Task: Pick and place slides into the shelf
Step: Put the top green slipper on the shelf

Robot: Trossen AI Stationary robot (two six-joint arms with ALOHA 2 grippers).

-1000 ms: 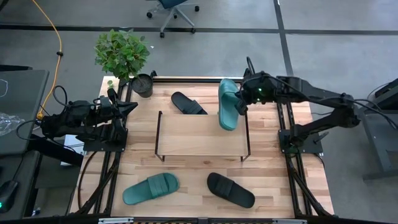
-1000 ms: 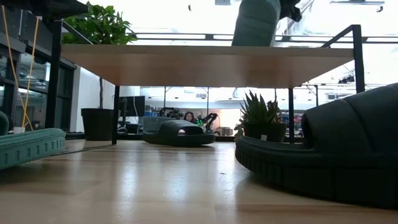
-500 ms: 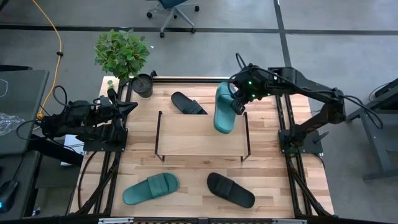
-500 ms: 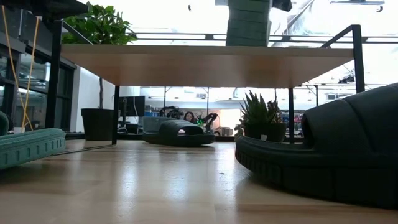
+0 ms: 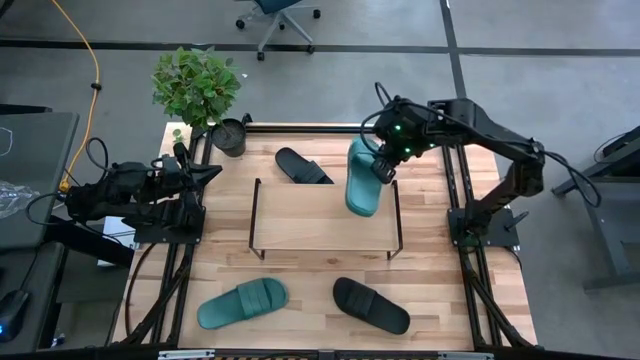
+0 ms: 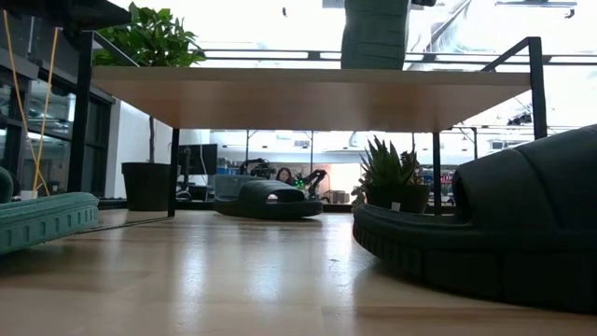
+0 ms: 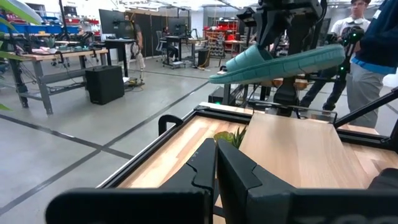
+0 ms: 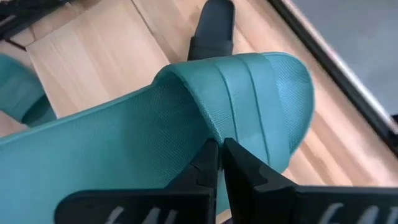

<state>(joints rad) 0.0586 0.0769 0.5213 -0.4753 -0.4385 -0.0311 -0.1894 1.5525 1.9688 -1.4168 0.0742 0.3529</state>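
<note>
My right gripper (image 5: pixel 385 166) is shut on a teal slide (image 5: pixel 362 176) held above the right end of the shelf (image 5: pixel 322 216). The left wrist view shows this slide (image 7: pixel 280 62) in the air over the plank top (image 7: pixel 292 146). In the low view it (image 6: pixel 375 33) shows above the shelf top (image 6: pixel 308 93). A black slide (image 5: pixel 302 166) lies sole-down behind the shelf. A second teal slide (image 5: pixel 242 302) and a second black slide (image 5: pixel 371 305) lie on the near part of the table. My left gripper (image 7: pixel 216 168) waits shut at the table's left edge. My right gripper pinches the teal slide's wide strap at its edge (image 8: pixel 211 127) between the two fingers (image 8: pixel 202 168). It comes from above, slanting in from the table's right. The slide is lifted clear of the shelf, roughly level, its long axis running far to near.
A potted plant (image 5: pixel 197 88) stands at the table's far left corner. Black frame rails (image 5: pixel 462 215) run along both sides of the table. A person (image 7: pixel 367 56) stands beyond the table's right side. Bare wood lies between the shelf and the near slides.
My right gripper has carried the teal slide a little toward the table's left, over the shelf's right end, and turned it slightly. The slide has stayed lifted clear, and the gripper has stayed shut on it.
</note>
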